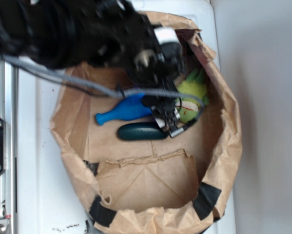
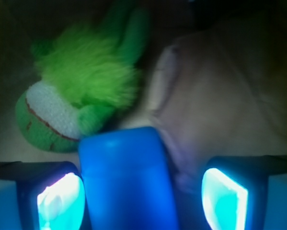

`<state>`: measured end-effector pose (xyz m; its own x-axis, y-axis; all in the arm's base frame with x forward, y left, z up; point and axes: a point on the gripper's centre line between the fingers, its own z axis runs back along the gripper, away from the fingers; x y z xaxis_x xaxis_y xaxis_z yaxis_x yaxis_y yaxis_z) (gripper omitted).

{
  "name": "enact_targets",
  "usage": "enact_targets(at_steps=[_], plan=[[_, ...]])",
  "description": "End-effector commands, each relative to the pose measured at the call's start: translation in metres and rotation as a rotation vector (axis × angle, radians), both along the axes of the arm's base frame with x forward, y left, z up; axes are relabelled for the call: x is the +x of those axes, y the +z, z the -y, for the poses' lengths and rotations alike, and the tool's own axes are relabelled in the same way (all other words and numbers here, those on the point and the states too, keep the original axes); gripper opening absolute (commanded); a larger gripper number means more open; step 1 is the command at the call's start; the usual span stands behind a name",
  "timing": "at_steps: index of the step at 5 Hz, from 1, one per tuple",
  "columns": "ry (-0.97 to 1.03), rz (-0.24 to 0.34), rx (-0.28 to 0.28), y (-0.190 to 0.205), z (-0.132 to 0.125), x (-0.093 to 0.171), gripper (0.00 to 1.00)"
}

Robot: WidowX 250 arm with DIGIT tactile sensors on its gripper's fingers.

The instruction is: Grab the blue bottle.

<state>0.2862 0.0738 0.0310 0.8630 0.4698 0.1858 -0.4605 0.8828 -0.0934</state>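
**Blue bottle bracketed, not yet pinched**

Blue bottle (image 1: 124, 112) lying on its side on the floor of the paper bag (image 1: 223, 161), narrow neck toward the bag's left wall, thick body under the gripper (image 1: 166, 117); in the wrist view, blue body (image 2: 126, 179) between the two fingers (image 2: 59, 201), left pad close, a clear gap at the right; gripper open, straddling, not clamped. Just below: dark teal capsule (image 1: 141, 132), almost touching the bottle. Beyond: green plush toy (image 2: 81, 91), close against the bottle's end. Likely trouble: off-centre closure rolling the smooth round body aside; a finger snagging plush or nudging the capsule.
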Motion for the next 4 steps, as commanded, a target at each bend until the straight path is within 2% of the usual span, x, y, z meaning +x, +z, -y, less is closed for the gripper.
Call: enact_targets(at_steps=[1,2,3,4], plan=[[-0.007,0.051,0.059,-0.005,0.008,0.012,0.69],[-0.018,0.065,0.056,-0.004,0.008,0.011,0.00],[-0.069,0.067,0.043,0.007,0.010,0.006,0.00],[-0.242,0.045,0.046,0.051,0.022,-0.001,0.00]])
